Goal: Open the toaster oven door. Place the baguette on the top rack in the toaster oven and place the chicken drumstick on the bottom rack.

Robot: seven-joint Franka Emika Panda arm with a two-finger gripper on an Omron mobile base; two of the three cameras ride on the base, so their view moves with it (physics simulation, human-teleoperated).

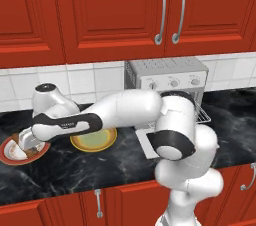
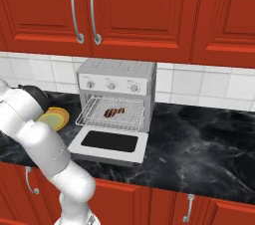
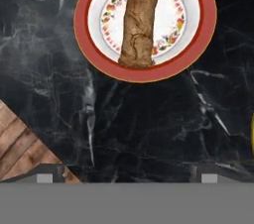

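With the toaster oven door (image 2: 109,143) down and the chicken drumstick (image 2: 114,113) racked, the baguette (image 3: 140,17) lies plated near the table's left end below the fingers (image 3: 128,174), spread wide and empty.

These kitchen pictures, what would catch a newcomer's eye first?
Probably the big white robot arm stretched left across the black marble counter, its open pincer above a red-rimmed white plate holding the long brown baguette. Next, the boxy silver-grey toaster oven under the red cabinets, its door folded flat and a dark reddish drumstick on the pulled-out wire rack.
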